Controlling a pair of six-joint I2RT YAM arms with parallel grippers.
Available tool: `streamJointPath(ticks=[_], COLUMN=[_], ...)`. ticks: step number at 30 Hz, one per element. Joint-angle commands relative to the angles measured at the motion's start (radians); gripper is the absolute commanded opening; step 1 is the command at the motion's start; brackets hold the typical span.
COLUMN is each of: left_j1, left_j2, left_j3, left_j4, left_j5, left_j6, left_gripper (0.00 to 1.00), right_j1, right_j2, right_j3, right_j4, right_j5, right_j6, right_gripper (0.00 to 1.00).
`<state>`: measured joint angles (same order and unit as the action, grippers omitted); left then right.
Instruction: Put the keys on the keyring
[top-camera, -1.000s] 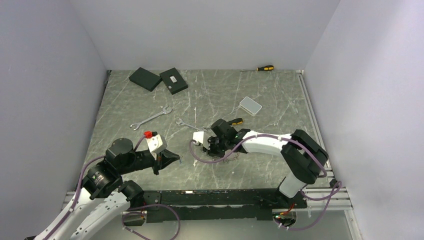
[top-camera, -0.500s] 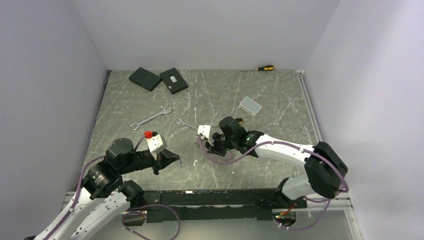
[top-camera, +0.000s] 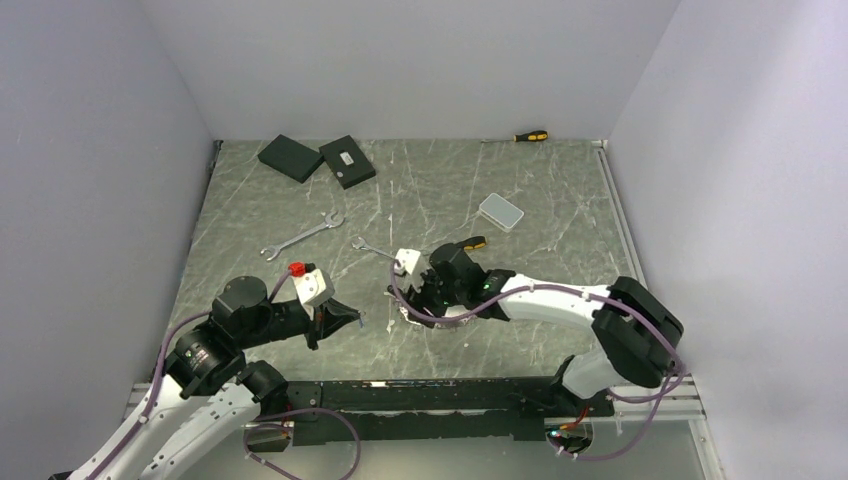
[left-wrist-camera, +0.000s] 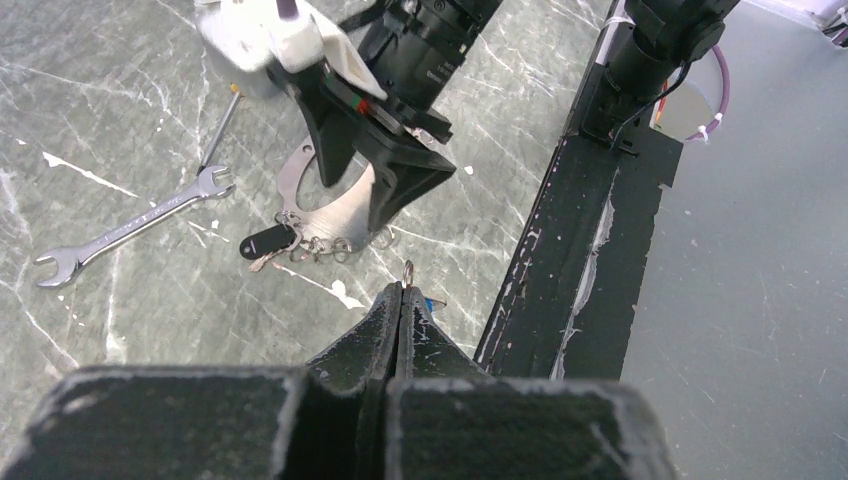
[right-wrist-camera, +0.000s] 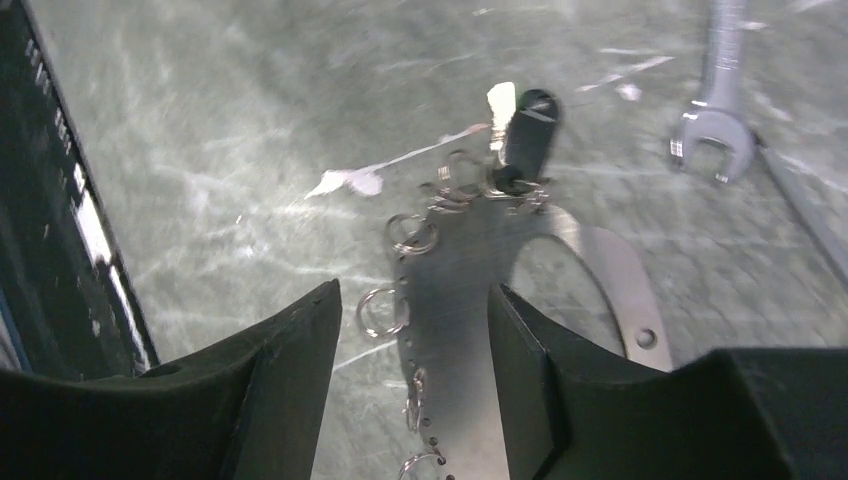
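Left wrist view: left claw seen pressed together. Right claw spread apart, astride keyring, a flat curved grey band fringed with small rings, black fob at one end; contact not discernible. A wrench laid flat on desk, near keyring, not touching it.

Right wrist view: fingers held wide, keyring flat on desk between them; open end of a wrench seen at upper right.

Top external view: two wrenches laid on desk left of right claw, neither threaded on keyring. Screwdriver at far edge.
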<state>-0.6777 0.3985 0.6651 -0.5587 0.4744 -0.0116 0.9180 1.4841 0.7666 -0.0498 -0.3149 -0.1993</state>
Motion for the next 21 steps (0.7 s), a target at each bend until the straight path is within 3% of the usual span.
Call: streamJointPath(ticks=[1, 5, 8, 13, 21], left_j1=[-0.001, -0.001, -0.001, -0.001, -0.001], left_j2=[0.004, 0.005, 0.010, 0.021, 0.016], left_j3=[-0.002, -0.005, -0.007, -0.004, -0.007], left_j4=[0.025, 0.028, 0.030, 0.030, 0.031], left_j5=[0.012, 0.007, 0.008, 0.010, 0.001], left_j6=[-0.001, -0.001, -0.001, -0.001, -0.001], left_gripper=[0.00, 0.00, 0.00, 0.00, 0.00], right_j1=[0.001, 0.014, 0.079, 0.195, 0.203], right_j2=[-0.104, -0.171, -0.194, -0.127, -0.021], right_j3=[-0.038, -0.046, -0.051, -0.034, 0.004], right_j4=[0.156, 0.061, -0.031, -0.065, -0.115], right_j5=[0.250, 0.418, 0.462, 0.469, 0.506], right_j6=[0.282, 0.602, 0.747, 0.854, 0.971], right_gripper=[0.60, 0.56, 0.54, 0.53, 0.49])
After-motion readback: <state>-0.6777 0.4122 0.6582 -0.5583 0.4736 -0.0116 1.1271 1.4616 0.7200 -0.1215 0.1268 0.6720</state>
